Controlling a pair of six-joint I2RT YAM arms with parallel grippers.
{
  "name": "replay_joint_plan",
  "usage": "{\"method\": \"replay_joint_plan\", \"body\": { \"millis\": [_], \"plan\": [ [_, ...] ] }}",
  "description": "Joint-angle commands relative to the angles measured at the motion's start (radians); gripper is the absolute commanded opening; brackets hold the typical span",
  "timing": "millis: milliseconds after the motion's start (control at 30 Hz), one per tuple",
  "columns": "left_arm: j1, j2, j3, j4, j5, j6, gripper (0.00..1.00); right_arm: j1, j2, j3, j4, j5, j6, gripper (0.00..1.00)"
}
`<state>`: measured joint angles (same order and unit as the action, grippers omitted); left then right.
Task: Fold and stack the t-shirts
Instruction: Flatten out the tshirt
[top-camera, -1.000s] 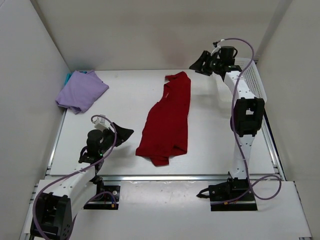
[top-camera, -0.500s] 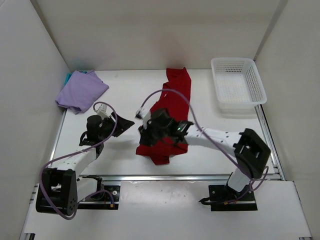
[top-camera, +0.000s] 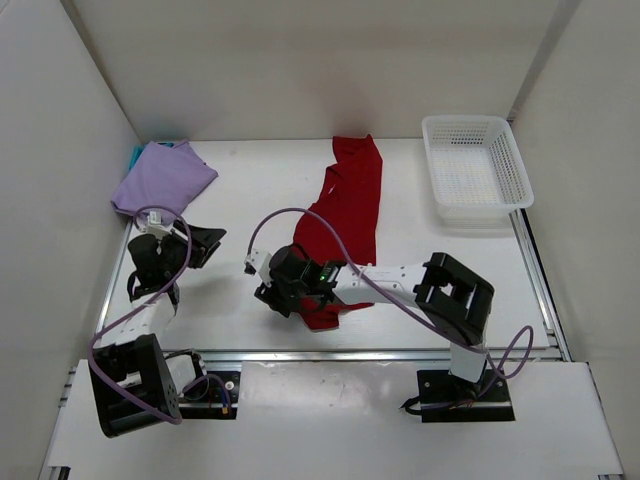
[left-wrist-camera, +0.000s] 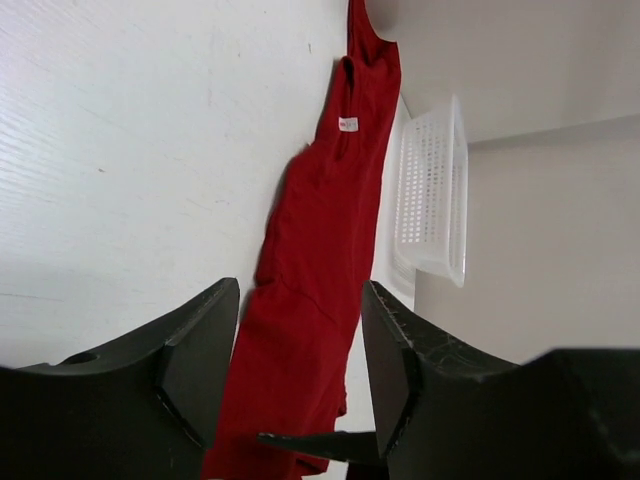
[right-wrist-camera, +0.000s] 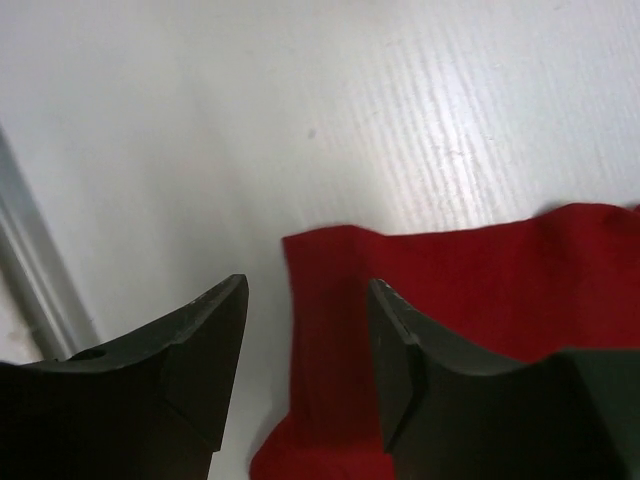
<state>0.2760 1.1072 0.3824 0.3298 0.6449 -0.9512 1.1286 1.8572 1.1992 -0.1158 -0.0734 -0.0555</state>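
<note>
Pinching the near hem of the bright red cloth t-shirt (top-camera: 345, 215) looks like the step in hand. It should go best if the right fingers (right-wrist-camera: 200, 350) drop straight down astride the corner showing between them, close near the edge, and lift only once the cloth is firmly caught, so the shirt does not bunch. The left fingers (left-wrist-camera: 195, 360) would want a matching hold further along the same hem, so the fold runs square.

The red shirt lies in a long strip from the back of the white surface (top-camera: 230, 200) to its near middle, collar end away. The right fingers stand spread over its near left corner and hold nothing; whether they touch the cloth I cannot tell. The left fingers are spread too, empty, off to the left and apart from the shirt. A folded pale lavender t-shirt (top-camera: 165, 180) rests at the back left on a teal t-shirt (top-camera: 135, 155) that barely peeks out.
</note>
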Motion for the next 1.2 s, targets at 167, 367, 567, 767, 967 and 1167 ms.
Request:
{"method": "replay_joint_plan", "body": {
  "millis": [167, 367, 567, 767, 967, 1167],
  "plan": [
    [-0.029, -0.017, 0.009, 0.031, 0.033, -0.004, 0.62, -0.007, 0.094, 0.100, 0.022, 0.021, -0.024, 0.49],
    [-0.026, -0.023, 0.007, 0.034, 0.036, 0.003, 0.62, 0.017, 0.132, 0.103, -0.001, 0.070, -0.027, 0.48],
    [-0.014, -0.027, 0.001, 0.034, 0.035, -0.011, 0.62, 0.036, 0.152, 0.082, -0.015, 0.109, -0.018, 0.48],
    [-0.012, -0.032, 0.000, 0.045, 0.033, -0.009, 0.62, 0.036, 0.137, 0.028, 0.018, 0.173, -0.010, 0.17],
    [-0.037, -0.027, 0.007, 0.041, 0.022, -0.008, 0.62, 0.011, 0.013, 0.002, 0.074, 0.201, 0.029, 0.00],
    [-0.138, -0.036, 0.019, 0.002, -0.042, 0.041, 0.62, -0.108, -0.309, -0.067, 0.073, 0.270, 0.121, 0.00]
  ]
}}
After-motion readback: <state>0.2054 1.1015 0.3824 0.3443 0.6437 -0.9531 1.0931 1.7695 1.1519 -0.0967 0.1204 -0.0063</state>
